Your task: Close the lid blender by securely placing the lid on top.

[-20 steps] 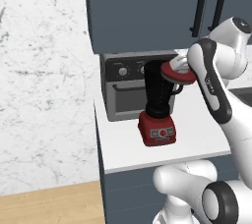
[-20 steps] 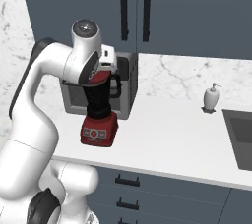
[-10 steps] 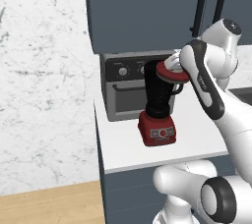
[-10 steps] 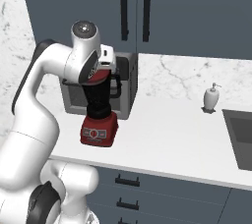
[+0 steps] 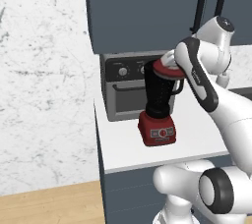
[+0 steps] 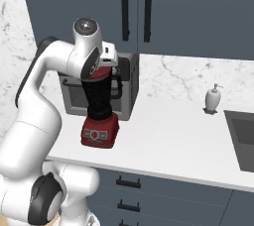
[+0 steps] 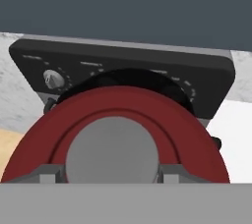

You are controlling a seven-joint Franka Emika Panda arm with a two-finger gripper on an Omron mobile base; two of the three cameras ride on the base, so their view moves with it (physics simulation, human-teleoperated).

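The blender [image 5: 159, 95] stands on the counter in front of the toaster oven, a dark jar on a red base [image 5: 157, 130]. The red lid [image 5: 168, 70] sits slightly tilted at the jar's top, a little off toward the handle side. My gripper [image 5: 170, 64] is shut on it from above. In the right base view the lid [image 6: 99, 74] is at the rim of the blender [image 6: 101, 98]. In the hand view the lid [image 7: 123, 115] is held by its grey cap, fingertips [image 7: 47, 174] on either side of it. The jar's dark rim [image 7: 129, 76] peeks out beyond it.
A grey toaster oven [image 5: 123, 88] with knobs stands right behind the blender. Dark wall cabinets [image 6: 149, 7] hang close above my hand. A white soap dispenser [image 6: 212, 99] and a sink [image 6: 242, 136] are at the right. The counter's front edge [image 5: 162, 161] is near.
My hand has carried the lid a short way across to the jar's top, and the arm's elbow has swung higher. The blender has stayed put.
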